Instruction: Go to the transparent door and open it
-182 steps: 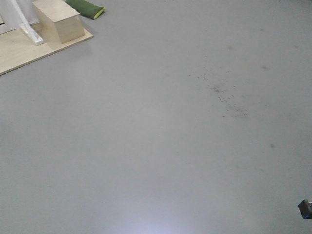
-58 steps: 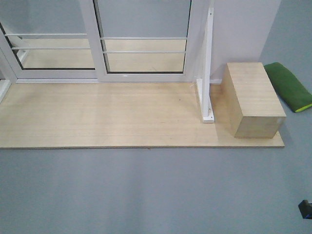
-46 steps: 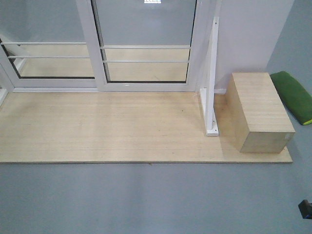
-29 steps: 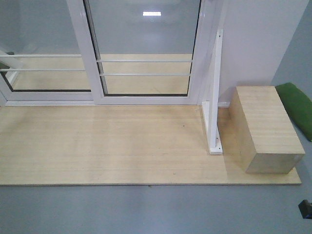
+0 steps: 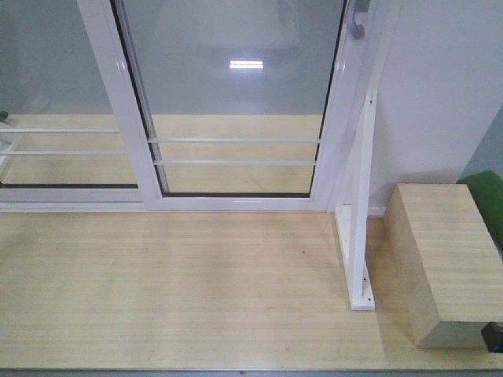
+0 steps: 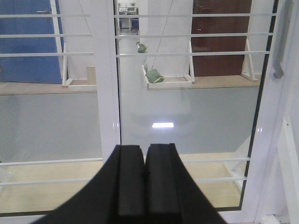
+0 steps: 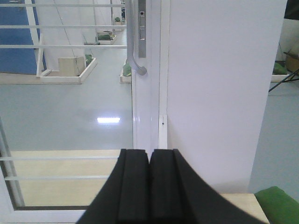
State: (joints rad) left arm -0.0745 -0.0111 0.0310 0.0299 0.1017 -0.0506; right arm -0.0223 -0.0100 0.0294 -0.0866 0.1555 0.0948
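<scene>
The transparent door (image 5: 236, 86) stands closed at the back edge of the wooden platform (image 5: 173, 290), with its two thin white bars (image 5: 236, 151) low across the glass and its curved grey handle (image 5: 358, 23) on the right stile. To its left is the handle-less glass panel (image 5: 47, 86). To its right a slanted white post (image 5: 363, 204) leans against the frame, beside a wooden box (image 5: 444, 259) and a white wall (image 5: 440, 94).

The left end effector (image 6: 144, 149) has its fingers pressed together and grips nothing. The door's glass lies straight ahead of it, with the handle up to the right, well apart. The right end effector (image 7: 149, 154) is likewise pinched flat and empty. It points at the door's right stile, and the handle hangs above and slightly left of its tips, not touching.
</scene>
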